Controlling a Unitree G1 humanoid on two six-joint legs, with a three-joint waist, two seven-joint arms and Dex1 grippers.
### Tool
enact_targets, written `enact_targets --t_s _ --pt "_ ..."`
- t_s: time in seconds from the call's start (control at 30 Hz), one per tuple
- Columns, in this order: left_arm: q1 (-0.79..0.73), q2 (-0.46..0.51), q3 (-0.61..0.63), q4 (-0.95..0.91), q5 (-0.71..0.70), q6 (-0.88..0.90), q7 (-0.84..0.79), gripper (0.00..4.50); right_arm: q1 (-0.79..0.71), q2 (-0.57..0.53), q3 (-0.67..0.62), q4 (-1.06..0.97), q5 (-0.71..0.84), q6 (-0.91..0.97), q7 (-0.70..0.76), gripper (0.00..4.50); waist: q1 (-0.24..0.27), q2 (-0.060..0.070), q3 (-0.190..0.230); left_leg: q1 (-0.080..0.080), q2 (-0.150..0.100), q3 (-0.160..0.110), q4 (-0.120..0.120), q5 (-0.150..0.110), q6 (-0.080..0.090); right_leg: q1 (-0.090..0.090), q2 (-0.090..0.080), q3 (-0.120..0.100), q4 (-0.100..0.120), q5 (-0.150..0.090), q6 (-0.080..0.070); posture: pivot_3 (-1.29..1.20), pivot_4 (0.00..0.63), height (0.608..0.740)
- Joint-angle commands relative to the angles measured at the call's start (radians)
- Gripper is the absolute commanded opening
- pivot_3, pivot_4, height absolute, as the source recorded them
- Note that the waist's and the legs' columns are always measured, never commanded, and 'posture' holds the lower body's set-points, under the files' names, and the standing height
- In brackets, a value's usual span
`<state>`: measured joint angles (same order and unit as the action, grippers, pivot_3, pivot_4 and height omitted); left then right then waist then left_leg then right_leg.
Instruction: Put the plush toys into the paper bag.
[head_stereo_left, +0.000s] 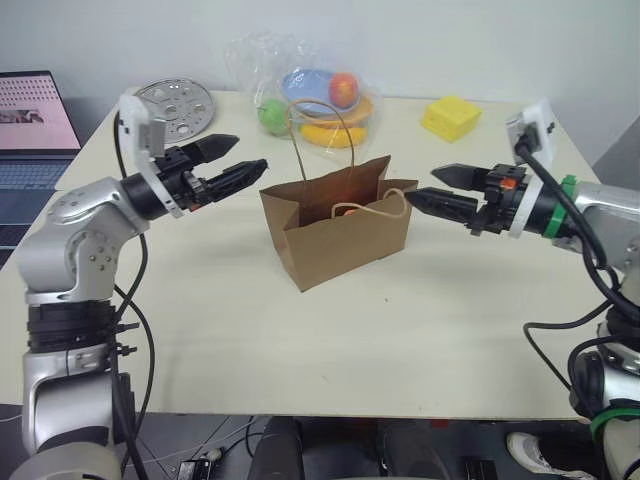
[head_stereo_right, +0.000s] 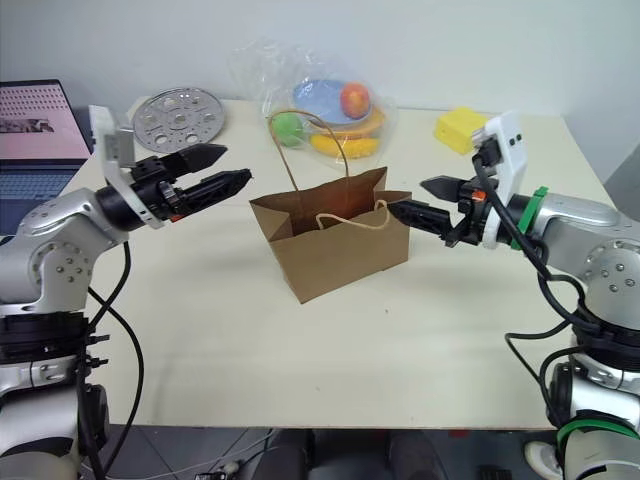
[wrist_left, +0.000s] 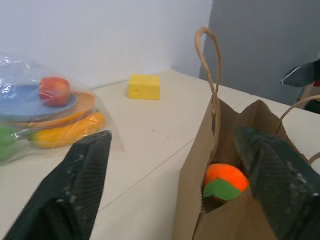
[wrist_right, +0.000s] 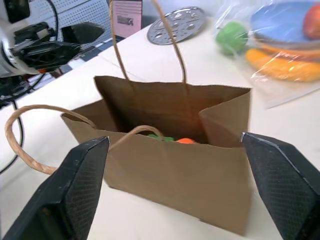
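The brown paper bag (head_stereo_left: 335, 235) stands open in the middle of the table, one loop handle upright and the other drooping over its near wall. An orange plush toy with a green leaf (wrist_left: 226, 181) lies at the bottom of the bag, and its orange top also peeks out in the right wrist view (wrist_right: 185, 141). My left gripper (head_stereo_left: 247, 157) hovers open just left of the bag's rim, pointing at it. On the bag's right side my right gripper (head_stereo_left: 422, 184) is open too, its lower fingertip close to the drooping handle. Neither gripper has anything between its fingers.
Behind the bag lies a clear plastic bag (head_stereo_left: 320, 100) with a blue plate and plastic fruit. A yellow block (head_stereo_left: 450, 117) sits at the back right. A perforated metal disc (head_stereo_left: 177, 105) is at the back left, and a laptop (head_stereo_left: 35, 125) stands left of the table.
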<state>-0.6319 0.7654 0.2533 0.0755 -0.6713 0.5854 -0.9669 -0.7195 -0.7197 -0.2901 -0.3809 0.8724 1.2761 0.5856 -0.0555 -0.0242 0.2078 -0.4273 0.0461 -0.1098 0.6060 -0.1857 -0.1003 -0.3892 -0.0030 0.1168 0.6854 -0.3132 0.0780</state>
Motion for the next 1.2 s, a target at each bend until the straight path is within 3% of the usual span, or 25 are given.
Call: enact_targets --t_s 0.03,0.2,0.53,1.2 --pt "0.024 0.027 0.031 -0.057 -0.045 0.035 -0.04 4.09 0.042 -0.07 0.009 -0.057 -0.009 -0.091 0.084 4.5 0.0 0.0 0.0 0.0 0.0 0.0 0.0 0.0 0.0 0.0 0.0 0.0 -0.001 0.0 0.0 0.0 0.15 0.74" --pt "0.06 0.009 -0.017 -0.059 -0.04 0.054 -0.096 4.09 0.148 -0.159 0.029 -0.16 0.044 -0.159 0.229 4.5 -0.001 0.0 0.0 -0.001 0.0 0.0 -0.001 0.0 0.0 0.0 0.0 -0.001 -0.002 0.0 0.0 0.0 0.15 0.74" --pt "0.077 0.018 -0.101 -0.081 0.016 0.015 -0.192 4.09 0.244 -0.187 0.072 -0.273 0.046 -0.315 0.34 4.5 0.0 0.0 0.0 -0.001 0.0 0.0 0.001 0.0 0.0 0.001 0.0 -0.001 -0.003 0.0 0.0 0.0 0.15 0.74" --pt "0.171 0.07 -0.099 -0.242 0.054 -0.006 -0.18 4.09 0.249 -0.208 0.116 -0.222 0.052 -0.365 0.341 4.5 0.0 0.0 0.0 -0.001 0.001 0.0 0.002 0.0 0.0 0.001 0.0 -0.001 -0.003 0.0 0.0 0.0 0.15 0.74"
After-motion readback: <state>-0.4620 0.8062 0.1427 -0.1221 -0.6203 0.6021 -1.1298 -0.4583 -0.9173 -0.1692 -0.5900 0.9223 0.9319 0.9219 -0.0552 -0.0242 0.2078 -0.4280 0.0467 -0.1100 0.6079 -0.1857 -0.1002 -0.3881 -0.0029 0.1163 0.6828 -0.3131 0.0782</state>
